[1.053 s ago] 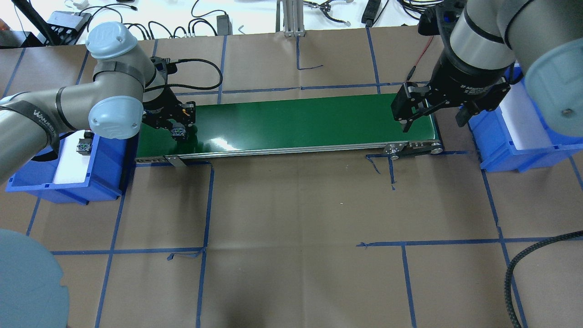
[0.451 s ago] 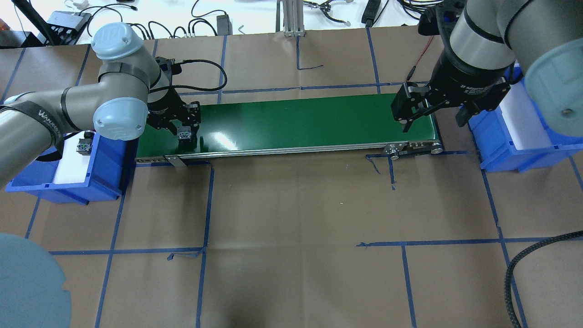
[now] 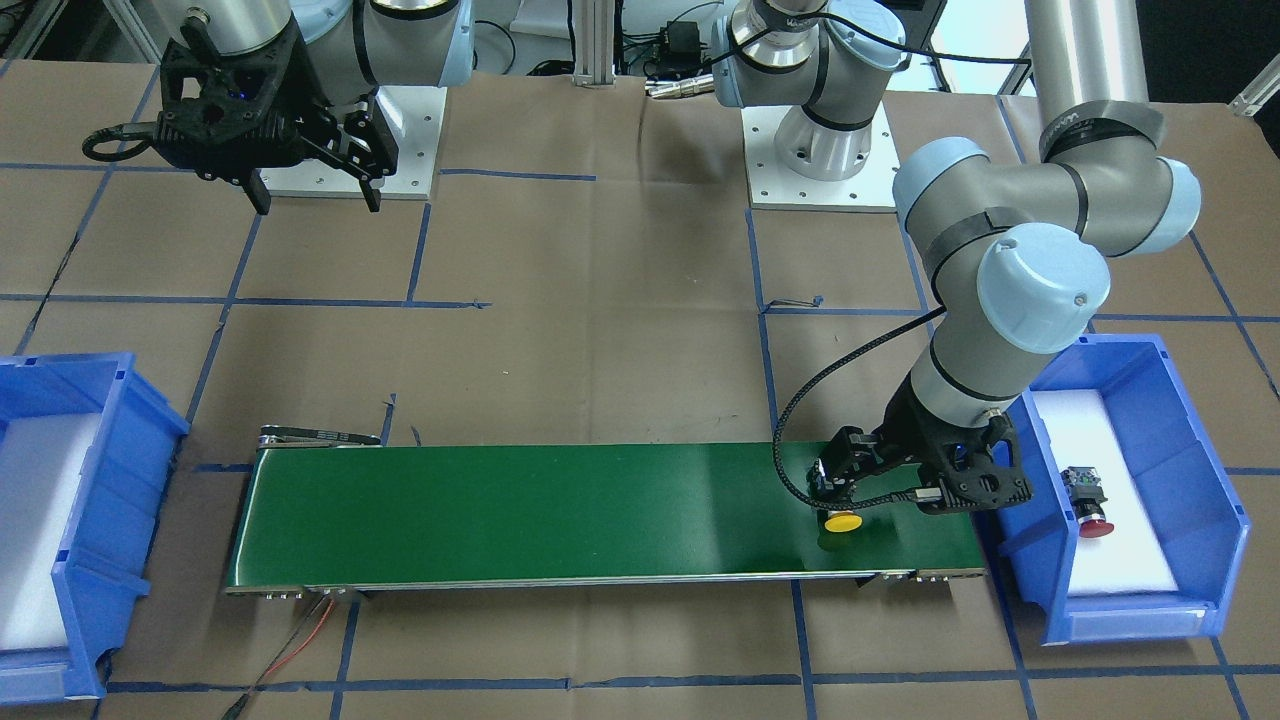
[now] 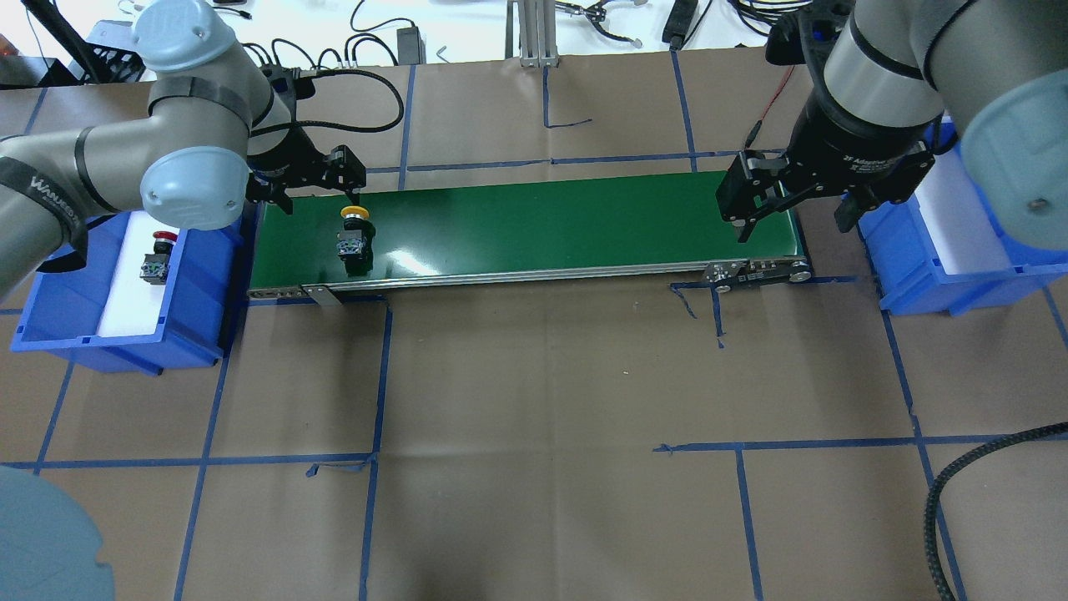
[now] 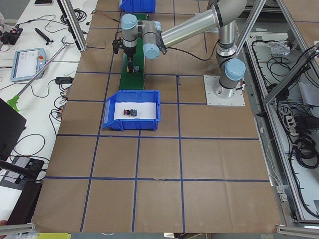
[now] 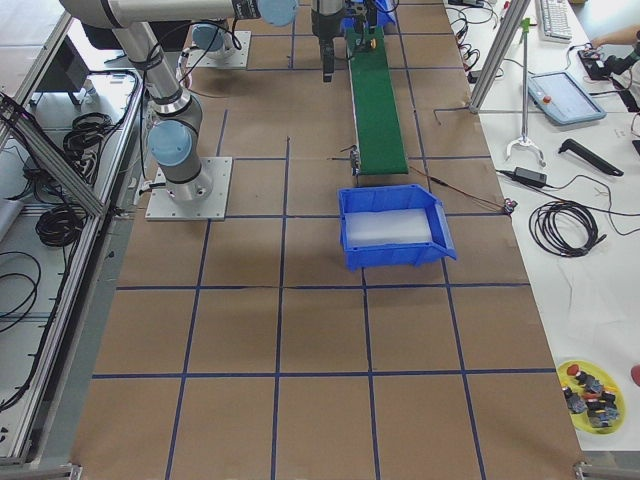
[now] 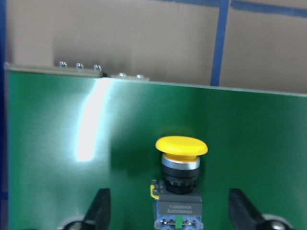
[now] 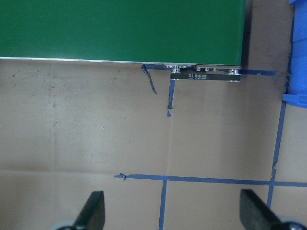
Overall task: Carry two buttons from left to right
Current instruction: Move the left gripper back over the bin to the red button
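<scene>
The yellow-capped button (image 4: 355, 234) lies free on the left end of the green conveyor belt (image 4: 542, 225). It also shows in the front view (image 3: 843, 520) and the left wrist view (image 7: 180, 167). My left gripper (image 4: 321, 194) is open and empty, just above the button and apart from it; its fingers (image 7: 98, 211) stand wide on either side. The red-capped button (image 4: 158, 255) lies in the left blue bin (image 4: 125, 351). My right gripper (image 4: 793, 219) hangs open and empty above the bare table in front of the belt's right end, fingers (image 8: 93, 211) spread.
A second blue bin (image 4: 943, 288) with a white liner stands off the belt's right end. The belt's roller bracket (image 8: 204, 75) sticks out at its right front corner. Blue tape lines cross the brown table. Cables lie along the far edge.
My left gripper has opened and let go of the yellow button on the belt, then risen nearly straight up. The right arm has not moved.
</scene>
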`<act>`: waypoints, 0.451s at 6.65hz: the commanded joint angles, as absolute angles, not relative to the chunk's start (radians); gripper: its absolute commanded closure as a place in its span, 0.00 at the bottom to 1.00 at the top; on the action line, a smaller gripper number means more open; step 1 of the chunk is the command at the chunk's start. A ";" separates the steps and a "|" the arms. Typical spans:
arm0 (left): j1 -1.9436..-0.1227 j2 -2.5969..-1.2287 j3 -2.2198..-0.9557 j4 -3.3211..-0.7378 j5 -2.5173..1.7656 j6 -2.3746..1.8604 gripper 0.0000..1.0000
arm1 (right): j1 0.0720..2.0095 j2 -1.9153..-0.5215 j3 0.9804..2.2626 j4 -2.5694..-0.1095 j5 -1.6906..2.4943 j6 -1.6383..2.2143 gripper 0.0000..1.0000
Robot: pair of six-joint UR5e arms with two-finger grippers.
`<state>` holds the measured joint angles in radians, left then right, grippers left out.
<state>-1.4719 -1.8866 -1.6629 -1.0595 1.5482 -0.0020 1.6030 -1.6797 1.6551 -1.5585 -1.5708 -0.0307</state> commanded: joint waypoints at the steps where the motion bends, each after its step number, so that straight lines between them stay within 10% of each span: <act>1: -1.470 -1.823 -1.602 -1.199 1.551 0.003 0.00 | 1.603 -1.680 1.655 -1.559 -1.571 -0.031 0.00; 3: -1.463 -1.757 -1.592 -1.294 1.554 0.015 0.00 | 1.603 -1.680 1.655 -1.559 -1.571 -0.031 0.00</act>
